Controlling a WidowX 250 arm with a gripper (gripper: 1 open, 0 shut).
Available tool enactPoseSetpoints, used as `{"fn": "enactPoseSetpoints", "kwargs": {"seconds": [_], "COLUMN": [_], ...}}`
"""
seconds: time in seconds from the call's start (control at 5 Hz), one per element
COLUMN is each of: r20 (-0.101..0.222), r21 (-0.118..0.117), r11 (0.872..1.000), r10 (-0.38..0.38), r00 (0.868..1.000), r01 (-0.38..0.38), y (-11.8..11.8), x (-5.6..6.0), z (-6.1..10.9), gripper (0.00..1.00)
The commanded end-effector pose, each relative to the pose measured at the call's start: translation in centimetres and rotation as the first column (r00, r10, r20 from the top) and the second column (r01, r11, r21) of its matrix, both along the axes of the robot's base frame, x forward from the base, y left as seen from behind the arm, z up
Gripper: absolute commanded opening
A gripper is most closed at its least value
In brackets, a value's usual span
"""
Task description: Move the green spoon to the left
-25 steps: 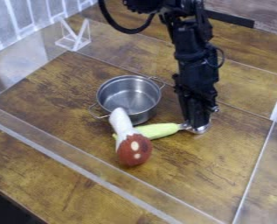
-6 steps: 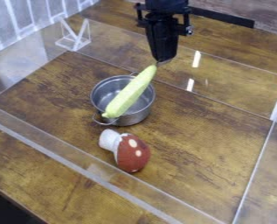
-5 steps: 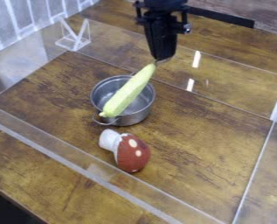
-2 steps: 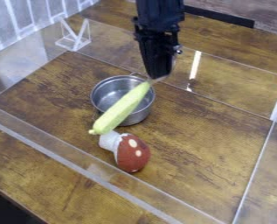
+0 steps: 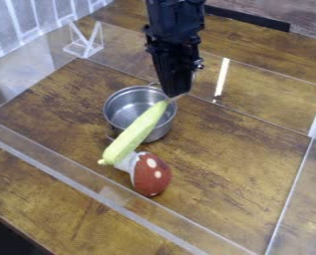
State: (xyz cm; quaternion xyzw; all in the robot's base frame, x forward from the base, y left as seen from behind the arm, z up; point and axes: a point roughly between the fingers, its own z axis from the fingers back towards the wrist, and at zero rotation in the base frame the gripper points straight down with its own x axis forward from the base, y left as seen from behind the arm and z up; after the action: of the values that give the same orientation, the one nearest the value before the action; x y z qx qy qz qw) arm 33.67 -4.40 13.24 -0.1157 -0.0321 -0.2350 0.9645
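One slim plastic green spoon (image 5: pixel 138 134) pinched in closed black gripper (image 5: pixel 173 93), round steel pot (image 5: pixel 119 101), glossy mushroom (image 5: pixel 153 175)

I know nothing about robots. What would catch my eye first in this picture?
First, the black gripper hanging in from the top middle, pinching a long green spoon that slants down across the front of a steel pot. Then, right beside the spoon's lower end, a toy mushroom with a red-brown cap lies on the wooden table.

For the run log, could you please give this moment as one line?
claw: shut on green spoon | pose: hanging slanted across steel pot
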Motion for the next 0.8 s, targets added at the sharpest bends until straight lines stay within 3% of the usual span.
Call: {"fn": "enactPoseSetpoints", "kwargs": {"seconds": [0.0,0.2,0.4,0.6], "r20": [0.097,0.113,0.139,0.144], "r21": [-0.005,-0.007,-0.012,-0.017], "r11": [0.997,0.991,0.989,0.99], "r10": [0.071,0.134,0.145,0.144], "r00": [0.993,0.984,0.98,0.979], "r01": [-0.071,-0.134,-0.145,-0.143], "y": [0.18,0.13,0.44,0.47], "x": [-1.04,-1.65,-1.35,-1.22], "z": [3.02,2.91,2.99,2.7], "gripper": [0.0,0.0,0.0,0.0]}}
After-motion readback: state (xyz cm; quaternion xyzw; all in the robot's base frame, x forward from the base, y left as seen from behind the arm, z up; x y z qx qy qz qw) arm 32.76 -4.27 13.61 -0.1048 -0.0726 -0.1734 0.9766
